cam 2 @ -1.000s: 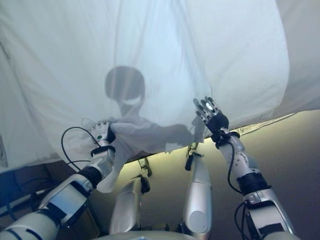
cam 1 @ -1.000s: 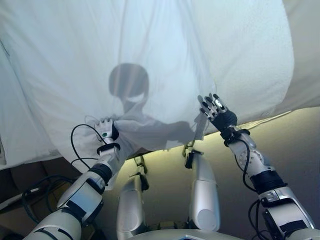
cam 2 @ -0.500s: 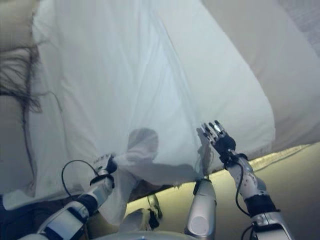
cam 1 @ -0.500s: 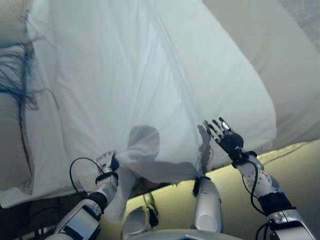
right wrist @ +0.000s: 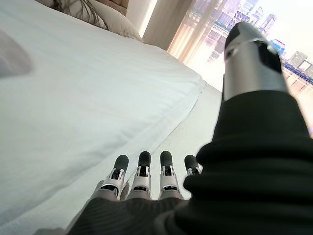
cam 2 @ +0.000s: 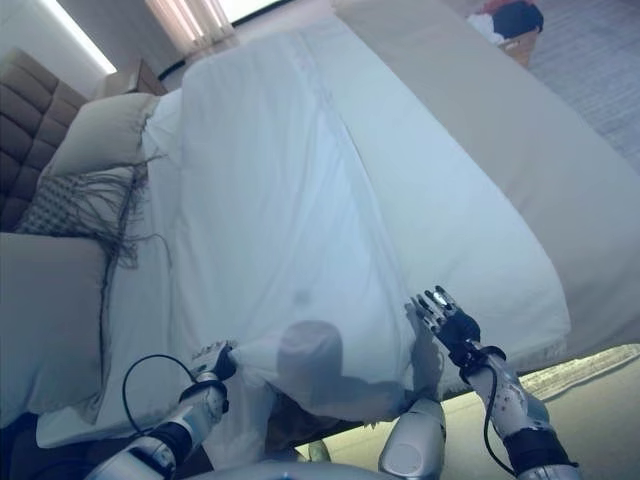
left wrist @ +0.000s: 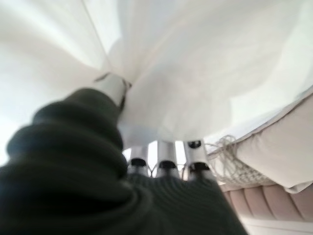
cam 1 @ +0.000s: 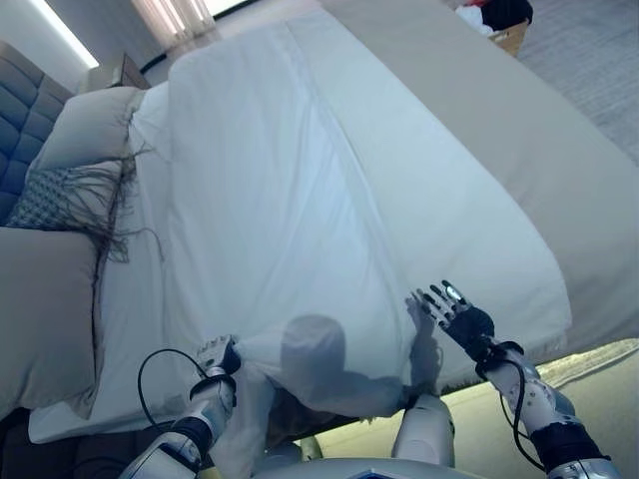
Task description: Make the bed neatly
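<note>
Bunching sheet (cam 1: 300,220) hides left hand (cam 1: 216,357) fingers.

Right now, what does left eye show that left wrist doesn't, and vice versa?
Only the left eye view: the whole bed, the pillows at the headboard, the right hand open by the sheet's edge, and a basket on the far floor.
Only the left wrist view: up close, the left hand with white sheet bunched in its grip.
Both: the left hand shut on the sheet, plus the fringed cushion.
</note>
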Robot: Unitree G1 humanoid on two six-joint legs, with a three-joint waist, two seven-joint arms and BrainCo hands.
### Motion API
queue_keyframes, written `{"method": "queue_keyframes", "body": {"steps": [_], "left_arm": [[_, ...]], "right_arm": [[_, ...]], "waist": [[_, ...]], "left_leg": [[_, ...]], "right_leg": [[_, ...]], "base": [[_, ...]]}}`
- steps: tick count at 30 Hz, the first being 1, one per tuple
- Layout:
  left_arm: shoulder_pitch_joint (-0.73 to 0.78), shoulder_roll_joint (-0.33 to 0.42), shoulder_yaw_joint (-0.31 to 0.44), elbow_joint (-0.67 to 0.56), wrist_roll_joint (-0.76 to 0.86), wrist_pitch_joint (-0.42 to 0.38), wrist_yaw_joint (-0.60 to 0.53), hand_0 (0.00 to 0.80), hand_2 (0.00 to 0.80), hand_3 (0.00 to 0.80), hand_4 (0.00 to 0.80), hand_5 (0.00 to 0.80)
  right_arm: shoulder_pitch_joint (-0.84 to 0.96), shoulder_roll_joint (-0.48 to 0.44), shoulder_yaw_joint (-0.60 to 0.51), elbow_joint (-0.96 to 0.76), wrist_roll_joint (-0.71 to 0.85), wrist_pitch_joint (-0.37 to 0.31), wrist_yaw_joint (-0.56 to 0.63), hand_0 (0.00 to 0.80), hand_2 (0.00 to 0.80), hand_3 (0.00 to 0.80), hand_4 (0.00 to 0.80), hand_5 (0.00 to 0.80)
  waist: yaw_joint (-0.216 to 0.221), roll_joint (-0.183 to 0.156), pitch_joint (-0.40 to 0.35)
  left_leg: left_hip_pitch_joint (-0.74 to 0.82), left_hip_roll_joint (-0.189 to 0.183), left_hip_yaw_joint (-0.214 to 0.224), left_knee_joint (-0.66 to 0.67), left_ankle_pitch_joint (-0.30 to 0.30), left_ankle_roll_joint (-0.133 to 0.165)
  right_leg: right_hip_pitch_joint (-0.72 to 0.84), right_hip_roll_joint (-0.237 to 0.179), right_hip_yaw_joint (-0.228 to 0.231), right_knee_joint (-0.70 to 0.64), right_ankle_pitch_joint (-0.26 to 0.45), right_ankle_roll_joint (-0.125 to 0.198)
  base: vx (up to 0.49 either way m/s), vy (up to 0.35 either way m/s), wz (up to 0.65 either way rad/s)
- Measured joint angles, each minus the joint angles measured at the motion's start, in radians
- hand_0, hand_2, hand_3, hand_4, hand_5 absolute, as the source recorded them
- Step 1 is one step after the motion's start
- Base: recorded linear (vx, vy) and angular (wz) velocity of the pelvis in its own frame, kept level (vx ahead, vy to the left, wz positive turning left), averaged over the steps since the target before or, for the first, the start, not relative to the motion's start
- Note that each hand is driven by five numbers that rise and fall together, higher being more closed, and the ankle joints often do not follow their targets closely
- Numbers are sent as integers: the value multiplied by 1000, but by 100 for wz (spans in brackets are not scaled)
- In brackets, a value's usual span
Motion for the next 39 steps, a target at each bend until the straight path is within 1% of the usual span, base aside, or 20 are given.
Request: {"method": "queue_keyframes", "body": {"steps": [4,5,9,10,12,15,19,21,22,23,24,26,27,28,29,30,31,32,35,39], "left_arm": [[33,-1,-2,0,0,-6,2,0,0,0,0,0],[46,-2,-3,0,0,-6,1,0,0,0,0,0],[123,-1,-4,13,-3,-2,-7,0,0,0,0,0],[138,-1,-3,15,-13,-1,-6,0,0,0,0,0],[154,6,-1,20,-68,-3,10,0,0,0,0,0],[155,28,6,15,-155,-22,62,0,0,0,0,0],[136,53,-7,-23,-193,-55,103,0,0,0,0,0],[84,48,-30,-56,-233,-64,115,0,0,0,0,0],[52,50,-42,-72,-251,-64,127,0,0,0,0,0],[23,51,-44,-88,-267,-63,139,0,0,0,0,0],[-11,55,-52,-96,-282,-62,156,0,0,0,0,0],[-84,73,-58,-107,-287,-58,193,0,0,0,0,0],[-130,88,-64,-111,-287,-53,206,0,0,0,0,0],[-173,102,-73,-110,-287,-44,217,0,0,0,0,0],[-211,113,-76,-110,-286,-35,233,0,0,0,0,0],[-240,116,-76,-109,-286,-29,249,0,0,0,0,0],[-270,115,-89,-108,-285,-23,265,0,0,0,0,0],[-290,115,-94,-108,-282,-22,277,0,0,0,0,0],[-306,114,-95,-123,-233,-15,297,0,0,0,0,0],[-304,116,-130,-121,-198,49,283,0,0,0,0,0]], "right_arm": [[8,3,1,0,3,-6,-11,0,0,0,0,0],[8,8,2,0,3,-8,-14,0,0,0,0,0],[16,34,2,0,5,-29,-16,0,0,0,0,0],[27,35,2,1,5,-31,-16,0,0,0,0,0],[35,36,3,4,5,-30,-15,0,0,0,0,0],[34,37,3,5,5,-29,-4,0,0,0,0,0],[25,20,2,4,4,-27,3,0,0,0,0,0],[-1,-13,2,3,5,-28,3,0,0,0,0,0],[-11,-23,3,4,8,-29,3,0,0,0,0,0],[-25,-25,9,8,18,-35,3,0,0,0,0,0],[-36,-26,22,10,38,-50,4,0,0,0,0,0],[-100,-17,101,27,91,-114,5,0,0,0,0,0],[-138,3,128,28,111,-147,6,0,0,0,0,0],[-177,25,149,28,127,-180,5,0,0,0,0,0],[-218,44,164,25,139,-211,4,0,0,0,0,0],[-251,54,165,22,144,-239,2,0,0,0,0,0],[-287,51,164,21,148,-266,1,0,0,0,0,0],[-318,46,161,21,152,-284,-3,0,0,0,0,0],[-387,28,161,20,152,-291,-19,0,0,0,0,0],[-396,25,143,-13,152,-284,-36,0,0,0,0,0]], "waist": [[4,-11,-1],[6,-22,-2],[16,-42,-7],[28,-48,-8],[30,-53,-6],[28,-51,-7],[27,-42,1],[25,-30,32],[28,-24,43],[27,-27,64],[29,-34,86],[32,-60,139],[33,-80,183],[34,-110,225],[34,-143,253],[37,-162,274],[41,-164,298],[48,-158,321],[54,-129,361],[54,-128,362]], "left_leg": [[-12,16,-7,1,0,0],[-12,19,-8,1,0,0],[-11,23,-17,1,0,0],[-10,23,-17,-1,0,0],[-11,22,-17,-8,-1,1],[-11,17,-18,-26,-4,5],[-59,-10,-23,-7,-7,2],[-124,-25,-34,41,-16,-16],[-173,-24,-47,75,-22,-24],[-214,-17,-50,103,-15,-38],[-259,-8,-66,136,-18,-41],[-363,45,-121,190,-27,-43],[-392,68,-138,203,-26,-43],[-417,87,-155,216,-25,-42],[-448,101,-160,225,-20,-38],[-474,107,-159,230,-8,-47],[-499,111,-160,238,-2,-55],[-516,112,-159,249,-2,-55],[-551,110,-157,260,-3,-55],[-562,104,-155,262,-10,-56]], "right_leg": [[11,2,-31,2,-5,-9],[11,5,-34,4,-6,-10],[17,6,-39,4,-9,-9],[18,5,-39,4,-10,-8],[22,4,-40,4,-9,-6],[22,-2,-39,5,-6,0],[-29,-34,-15,31,-1,7],[-99,-58,9,65,3,11],[-137,-65,13,78,3,9],[-169,-64,15,91,6,5],[-197,-56,15,97,10,-19],[-254,-5,3,94,20,-37],[-263,17,-9,93,25,-49],[-277,39,-11,92,27,-52],[-301,54,-11,87,31,-60],[-325,62,-13,81,40,-75],[-340,70,-14,71,54,-94],[-352,73,-12,62,66,-100],[-373,74,-9,39,89,-84],[-381,77,-2,10,107,-84]], "base": [[-17,-134,19],[24,-103,9],[28,-32,5],[35,40,10],[40,80,20],[18,155,19],[-127,146,4],[-267,-120,9],[-338,-360,16],[-382,-518,20],[-292,-427,17],[-253,-248,6],[-237,-122,-1],[-196,-18,0],[-155,49,-1],[-160,82,-3],[-136,107,-6],[-96,105,-7],[-62,97,-4],[-15,127,-7]]}}
